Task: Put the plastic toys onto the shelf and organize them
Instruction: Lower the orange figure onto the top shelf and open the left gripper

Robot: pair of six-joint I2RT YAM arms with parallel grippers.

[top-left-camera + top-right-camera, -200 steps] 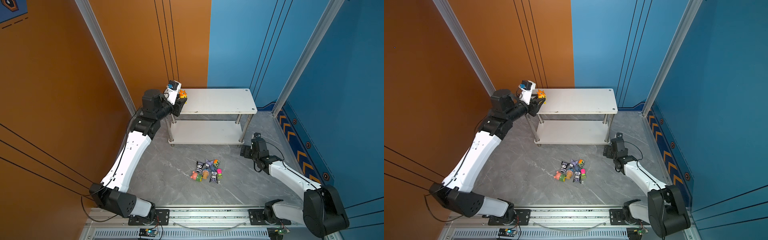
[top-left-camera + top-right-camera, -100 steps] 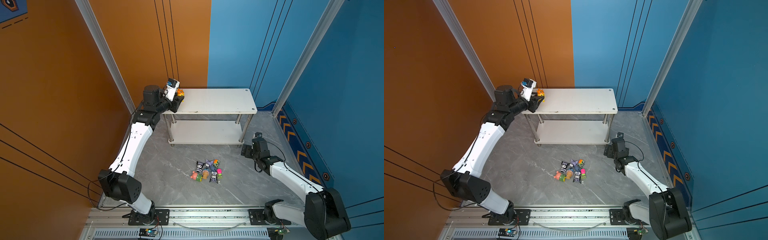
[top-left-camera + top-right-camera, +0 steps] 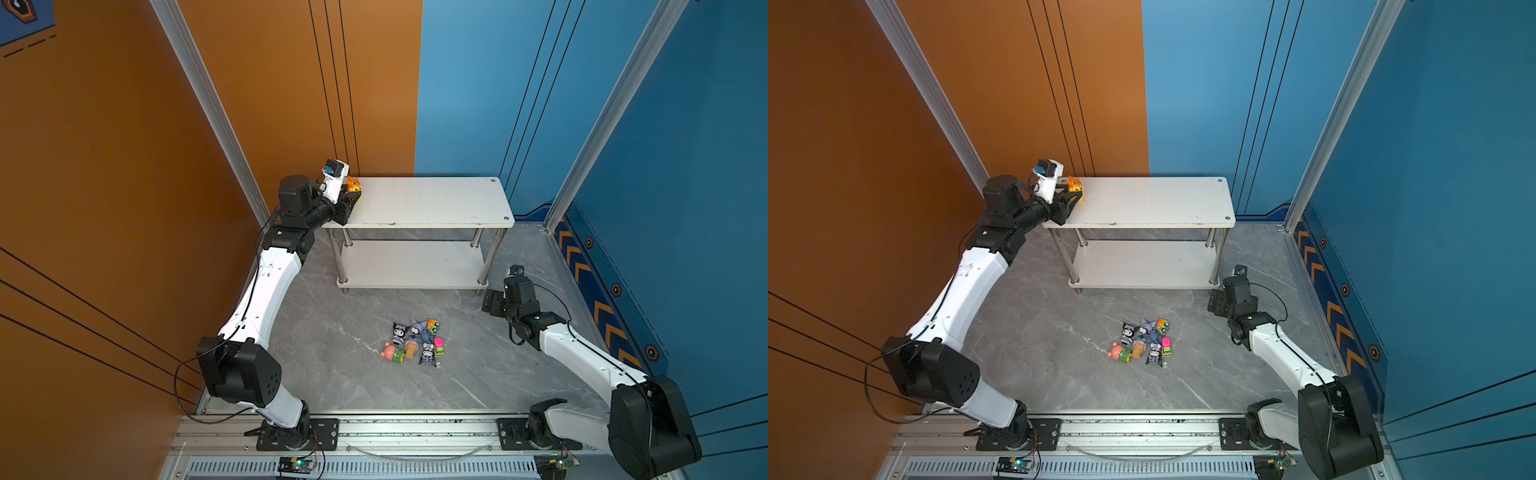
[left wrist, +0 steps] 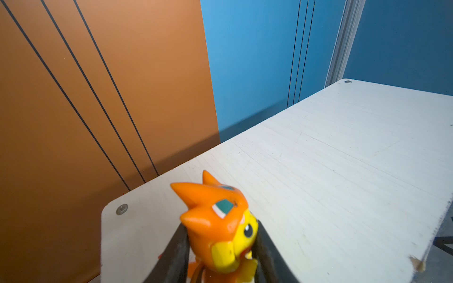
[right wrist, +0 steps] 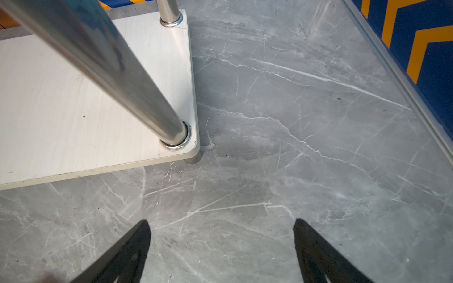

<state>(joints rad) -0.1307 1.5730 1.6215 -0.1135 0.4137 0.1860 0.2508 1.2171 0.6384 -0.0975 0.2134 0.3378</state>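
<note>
- Two fingers of the left hand (image 4: 220,226) are closed tight on the orange-and-yellow plastic dragon figurine (image 4: 215,220), one black pad on each flank.
- Seen in both top views, the dragon (image 3: 353,185) sits at the far left corner of the top board of the white two-tier shelf with chrome tube legs (image 3: 428,201). It is just inside the short left edge and near the round corner screw (image 4: 121,209).
- Whether its base touches the board cannot be told.
- To the dragon's right the white board runs on as open surface up to its far corner; the front edge is rough and chipped (image 4: 416,264).
- Close behind the shelf's back edge stands the orange wall panel (image 4: 98,98).
- Wide apart are the fingers of the right hand (image 5: 221,221), which holds nothing. It hangs low over the grey marble-patterned worktop (image 5: 294,122), just beside the lower board's rounded front right corner and its chrome tube leg (image 5: 137,98), touching neither.
- Bare worktop spreads from that corner to the metal rail at the side wall.
- Clustered small plastic toys (image 3: 415,340) lie on the worktop in front of the shelf, well apart from both hands, with open floor around them (image 3: 1144,343).
</note>
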